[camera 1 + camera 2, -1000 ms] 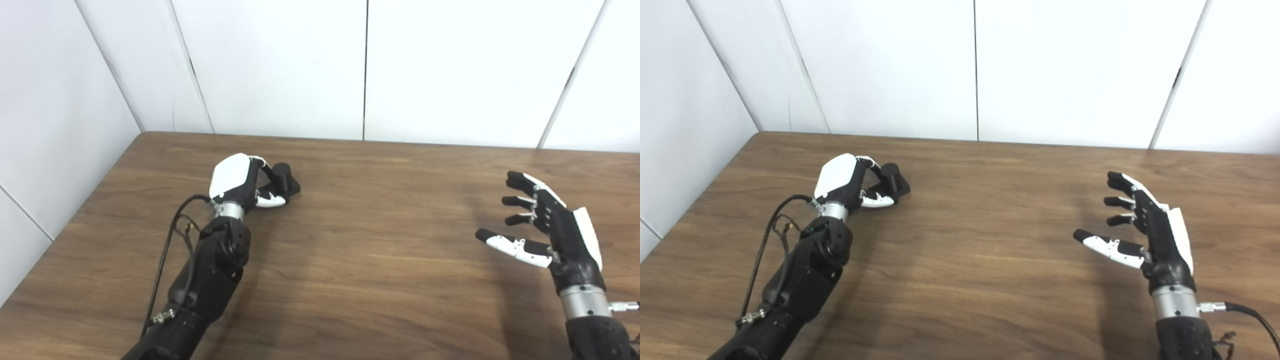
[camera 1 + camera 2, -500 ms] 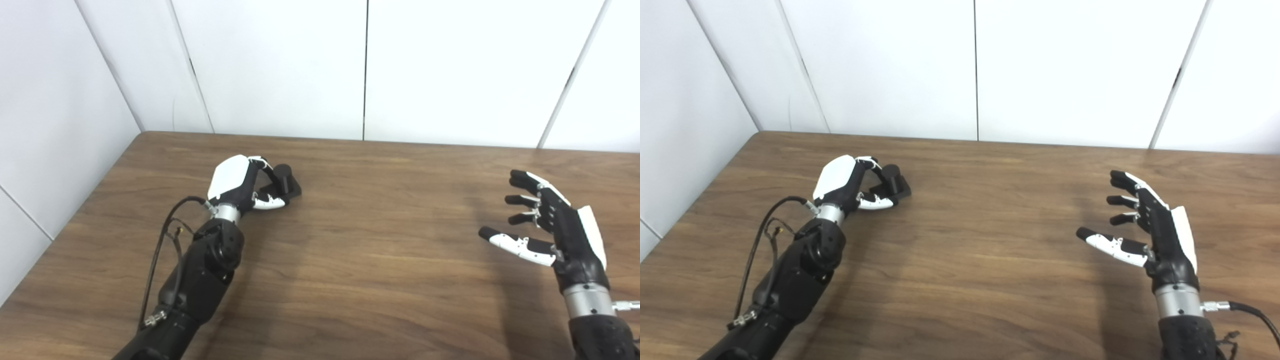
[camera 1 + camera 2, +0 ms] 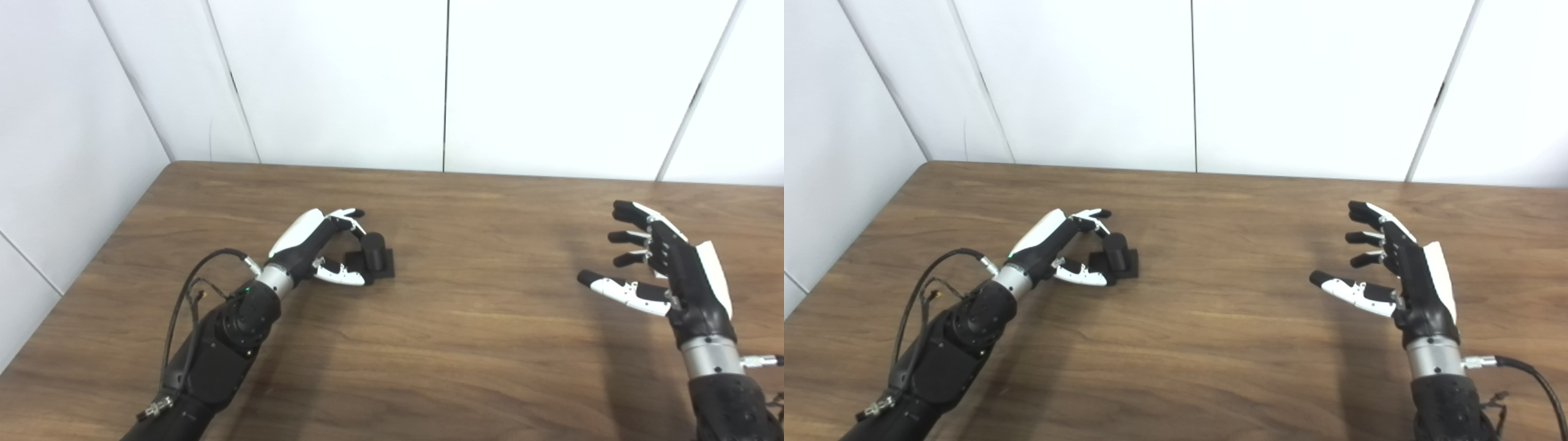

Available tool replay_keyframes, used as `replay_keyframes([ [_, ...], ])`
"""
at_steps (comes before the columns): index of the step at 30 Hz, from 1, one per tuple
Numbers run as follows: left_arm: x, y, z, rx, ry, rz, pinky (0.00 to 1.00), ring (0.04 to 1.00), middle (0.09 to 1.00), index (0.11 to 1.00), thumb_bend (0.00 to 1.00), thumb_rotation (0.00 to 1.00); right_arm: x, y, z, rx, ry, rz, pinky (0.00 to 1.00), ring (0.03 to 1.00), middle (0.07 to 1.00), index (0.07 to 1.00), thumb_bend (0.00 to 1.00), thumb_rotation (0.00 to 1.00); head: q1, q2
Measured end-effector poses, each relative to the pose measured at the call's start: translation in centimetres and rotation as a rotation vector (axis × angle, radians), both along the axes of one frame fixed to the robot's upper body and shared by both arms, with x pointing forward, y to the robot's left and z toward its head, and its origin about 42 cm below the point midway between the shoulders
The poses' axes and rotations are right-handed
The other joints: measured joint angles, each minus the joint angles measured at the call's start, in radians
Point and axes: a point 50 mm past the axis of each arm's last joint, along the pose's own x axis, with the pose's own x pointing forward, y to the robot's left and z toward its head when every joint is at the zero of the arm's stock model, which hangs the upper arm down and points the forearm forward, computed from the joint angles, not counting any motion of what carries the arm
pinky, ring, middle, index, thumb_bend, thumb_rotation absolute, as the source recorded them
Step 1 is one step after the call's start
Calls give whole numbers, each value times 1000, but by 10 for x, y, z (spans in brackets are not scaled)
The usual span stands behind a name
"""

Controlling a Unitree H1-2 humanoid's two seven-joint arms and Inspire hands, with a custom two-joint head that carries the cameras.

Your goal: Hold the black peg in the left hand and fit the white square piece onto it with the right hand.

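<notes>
Peg point(image 3: 373, 250) stands upright on its flat black base on the wooden bench point(image 3: 465, 318), left of centre. Left hand point(image 3: 315, 245) sits beside it, fingers point(image 3: 346, 215) arched over the far side and thumb low along the near side of the base; a finger and the thumb touch the peg, but whether they actually hold it, cannot tell. Right hand point(image 3: 667, 266) hovers well apart on the right, palm turned inward, fingers spread, holding nothing.

White square piece: a bit of it shows behind the right hand, below its fingers.

Risks, as judged:
- Whether the peg is gripped yet is unclear; a thumb pushing on the low base could slide or tip it instead of lifting it
- Grip taken on the post itself would cover the part the piece must slide over
- Weak pinch on smooth black plastic, so the peg may rotate in hand once pressed from above
- With the piece only partly visible, its place is hard to judge; fitting step could stall
</notes>
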Motion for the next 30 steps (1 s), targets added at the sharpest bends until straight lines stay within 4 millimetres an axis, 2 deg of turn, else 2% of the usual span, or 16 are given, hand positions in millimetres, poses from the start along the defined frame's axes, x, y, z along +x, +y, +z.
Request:
replay_keyframes([
  [13, -17, -46, -5, -28, -26, -165, 913, 988, 932, 496, 519, 82, 0, 1, 1, -12, 22, -15, 554, 721, 818, 811, 711, 57, -52, 12],
  [30, -41, -112, -15, -77, -79, -299, 847, 971, 935, 497, 518, 81, -1, -2, 7, -23, 8, -25, 567, 724, 824, 818, 709, 74, -72, 26],
])
